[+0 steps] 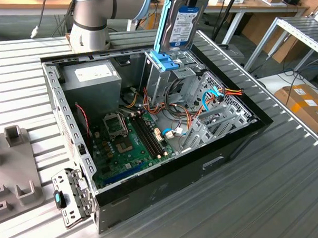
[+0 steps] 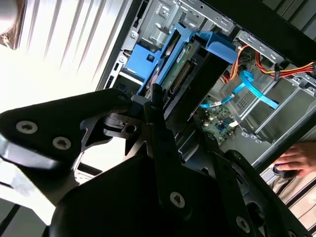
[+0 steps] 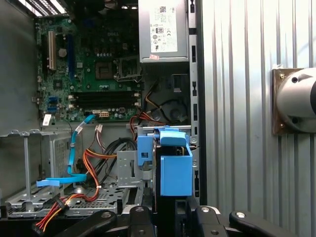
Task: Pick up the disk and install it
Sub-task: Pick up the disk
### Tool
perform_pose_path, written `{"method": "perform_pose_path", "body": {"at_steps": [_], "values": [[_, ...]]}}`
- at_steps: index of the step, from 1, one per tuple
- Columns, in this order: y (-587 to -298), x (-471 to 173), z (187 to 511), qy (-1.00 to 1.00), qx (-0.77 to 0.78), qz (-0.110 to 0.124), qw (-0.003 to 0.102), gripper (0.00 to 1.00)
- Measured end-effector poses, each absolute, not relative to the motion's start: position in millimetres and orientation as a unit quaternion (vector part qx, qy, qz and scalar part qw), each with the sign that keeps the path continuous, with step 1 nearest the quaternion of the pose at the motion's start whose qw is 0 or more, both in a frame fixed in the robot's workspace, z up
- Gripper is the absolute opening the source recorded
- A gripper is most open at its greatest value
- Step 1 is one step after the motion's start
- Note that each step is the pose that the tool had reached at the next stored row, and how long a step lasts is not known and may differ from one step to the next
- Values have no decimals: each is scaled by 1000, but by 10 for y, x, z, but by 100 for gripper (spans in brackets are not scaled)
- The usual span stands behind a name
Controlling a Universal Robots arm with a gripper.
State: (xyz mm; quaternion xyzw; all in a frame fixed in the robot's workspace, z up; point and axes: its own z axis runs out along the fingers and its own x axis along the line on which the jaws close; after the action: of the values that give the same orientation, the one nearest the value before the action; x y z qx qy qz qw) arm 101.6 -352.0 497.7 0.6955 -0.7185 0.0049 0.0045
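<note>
Ribbed metal surface (image 1: pixel 283 172) is carrying an open computer case (image 1: pixel 220 158). The pincer (image 2: pixel 159 106) is gripping the disk (image 1: pixel 183 20) closed-tight, holding it upright over the drive bay (image 1: pixel 160 79). Judging insertion in hand; seating is calling for rails square to the bay.

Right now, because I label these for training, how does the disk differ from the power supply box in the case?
The disk stands upright over the drive cage; the power supply box lies flat in a corner of the case. The disk is slim; the power supply box is bulkier. The disk has blue side rails; the power supply box has none. Both are grey with printed labels.
</note>
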Motion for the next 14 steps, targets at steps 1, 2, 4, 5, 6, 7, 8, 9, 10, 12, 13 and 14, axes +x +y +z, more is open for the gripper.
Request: {"method": "perform_pose_path", "body": {"at_steps": [1,2,4,5,6,7,8,9,10,12,13,14], "values": [[-3520,1016,4978,-719,695,5,5,35],[-3513,1022,4978,-718,696,5,5,35],[-3503,1022,4978,-718,696,5,5,35],[-3503,1022,4978,-718,696,5,5,35],[-3503,1022,4978,-718,696,5,5,35],[-3503,1022,4978,-718,696,5,5,35],[-3503,1022,4978,-718,696,5,5,35],[-3503,1022,4978,-718,696,5,5,35],[-3502,1022,4978,-718,696,5,5,35],[-3504,1022,4977,-718,696,5,5,35],[-3509,1021,4978,-719,695,5,5,35],[-3515,1021,4978,-719,695,5,5,35]]}}
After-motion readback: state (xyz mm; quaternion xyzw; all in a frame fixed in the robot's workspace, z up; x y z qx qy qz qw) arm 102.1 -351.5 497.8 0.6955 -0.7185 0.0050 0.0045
